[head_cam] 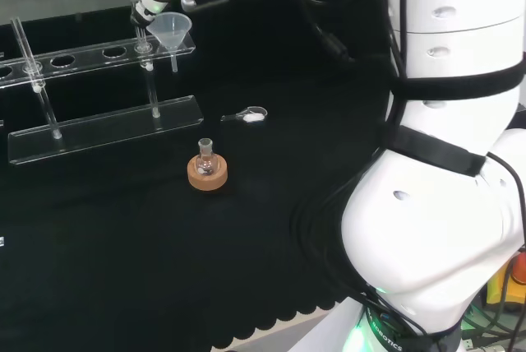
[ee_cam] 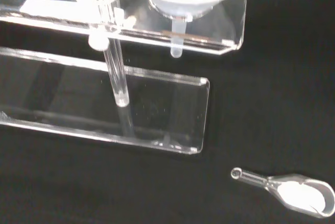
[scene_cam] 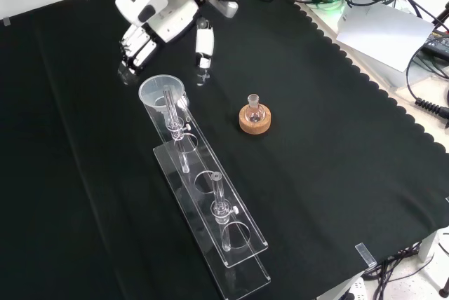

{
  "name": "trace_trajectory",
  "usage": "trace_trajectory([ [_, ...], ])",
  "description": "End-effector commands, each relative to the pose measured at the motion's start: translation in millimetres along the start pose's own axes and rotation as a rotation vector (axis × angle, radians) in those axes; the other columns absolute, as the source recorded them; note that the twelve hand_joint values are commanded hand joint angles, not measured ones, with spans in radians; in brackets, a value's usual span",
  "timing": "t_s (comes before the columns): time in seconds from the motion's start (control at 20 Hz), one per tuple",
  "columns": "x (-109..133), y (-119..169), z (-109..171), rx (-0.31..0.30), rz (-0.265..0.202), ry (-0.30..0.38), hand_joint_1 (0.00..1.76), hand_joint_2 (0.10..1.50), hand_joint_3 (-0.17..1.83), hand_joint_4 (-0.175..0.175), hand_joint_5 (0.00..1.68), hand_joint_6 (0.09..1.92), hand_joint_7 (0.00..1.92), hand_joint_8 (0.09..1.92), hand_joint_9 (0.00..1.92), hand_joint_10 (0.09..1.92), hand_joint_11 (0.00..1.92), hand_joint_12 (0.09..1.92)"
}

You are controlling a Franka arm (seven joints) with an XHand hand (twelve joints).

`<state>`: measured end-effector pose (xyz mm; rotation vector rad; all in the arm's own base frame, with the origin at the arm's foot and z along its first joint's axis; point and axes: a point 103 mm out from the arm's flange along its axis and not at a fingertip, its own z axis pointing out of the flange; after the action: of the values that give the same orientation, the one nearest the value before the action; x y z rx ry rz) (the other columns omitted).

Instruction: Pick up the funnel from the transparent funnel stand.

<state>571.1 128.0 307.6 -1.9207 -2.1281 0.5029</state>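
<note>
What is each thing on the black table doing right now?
Clear plastic funnel: sitting upright in the end hole of the stand, not lifted.
Transparent funnel stand: upright, other holes empty.
Black and white hand: open, fingers beside the funnel.
Small round glass flask: upright on its cork ring.
Clear plastic scoop: lying flat, white powder inside.

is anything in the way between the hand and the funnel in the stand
Nothing visible. In the front view the hand hovers just beyond the funnel, which sits in the end hole of the clear stand. The stand's nearest post rises on the funnel's far side from the hand.
</note>
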Motion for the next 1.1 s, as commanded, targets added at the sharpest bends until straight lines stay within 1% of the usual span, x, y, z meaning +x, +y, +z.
trace_trajectory([
  [0.05, -11.1, 12.0, 15.8, 0.110, -0.011, -0.001, 0.48, 0.80, 0.11, -0.065, 0.06, 0.09, 0.00, 0.40, 0.12, 0.86, 0.28, 1.50],
  [0.25, -12.8, 17.3, 19.6, 0.131, -0.010, -0.014, 0.49, 0.78, 0.10, -0.071, 0.04, 0.09, 0.00, 0.36, 0.11, 0.88, 0.31, 1.50],
  [0.65, -7.8, 19.0, 19.9, 0.127, -0.022, -0.043, 0.52, 0.76, 0.09, -0.078, 0.03, 0.09, 0.00, 0.35, 0.11, 0.89, 0.33, 1.50],
  [1.0, -4.8, 19.7, 22.4, 0.103, -0.032, -0.081, 0.57, 0.76, 0.10, -0.084, 0.06, 0.09, 0.00, 0.47, 0.16, 0.89, 0.37, 1.47],
  [1.1, -3.6, 20.6, 23.1, 0.105, -0.034, -0.091, 0.58, 0.76, 0.10, -0.083, 0.07, 0.09, 0.00, 0.50, 0.17, 0.88, 0.38, 1.47],
])
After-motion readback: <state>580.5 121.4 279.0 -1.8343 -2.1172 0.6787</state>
